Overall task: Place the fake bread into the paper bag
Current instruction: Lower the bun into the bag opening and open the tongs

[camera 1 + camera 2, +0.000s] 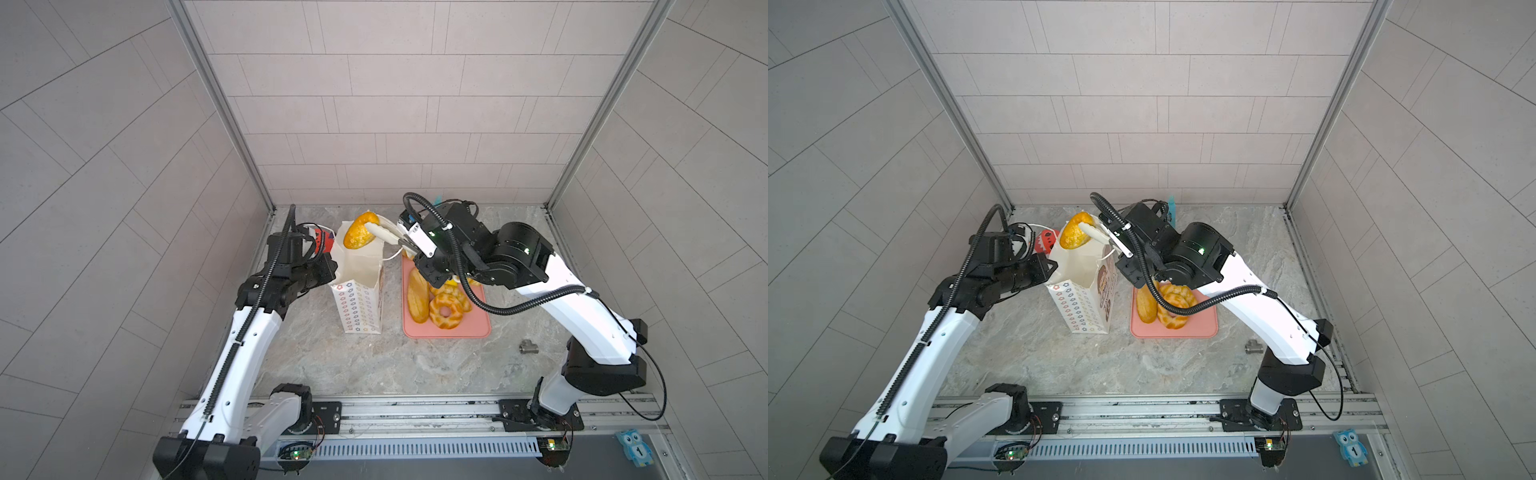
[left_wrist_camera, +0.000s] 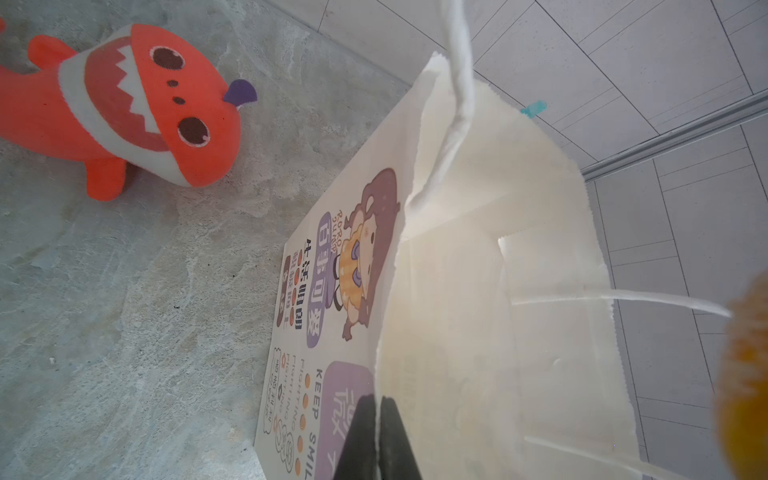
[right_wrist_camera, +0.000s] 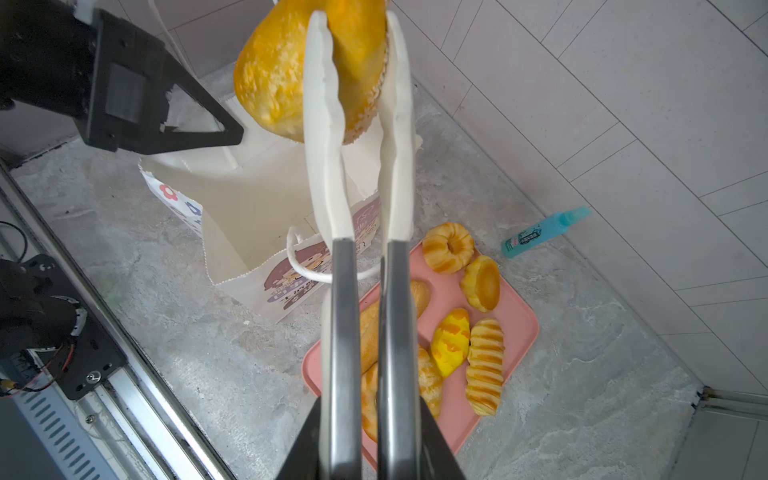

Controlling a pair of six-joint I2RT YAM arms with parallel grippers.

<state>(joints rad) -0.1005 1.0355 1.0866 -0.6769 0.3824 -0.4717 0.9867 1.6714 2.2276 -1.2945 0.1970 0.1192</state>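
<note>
My right gripper is shut on a pair of tongs with steel handles and white tips. The tongs pinch a round golden bun of fake bread just above the open mouth of the paper bag. My left gripper is shut on the bag's rim and holds the mouth open. More fake bread lies on the pink tray: a long loaf, a braided ring, a fluted ring and a striped roll.
A red-orange shark toy lies behind the bag to its left. A teal bottle rests by the back wall. A small metal fitting sits on the table to the right of the tray. A blue owl tag is at the front rail.
</note>
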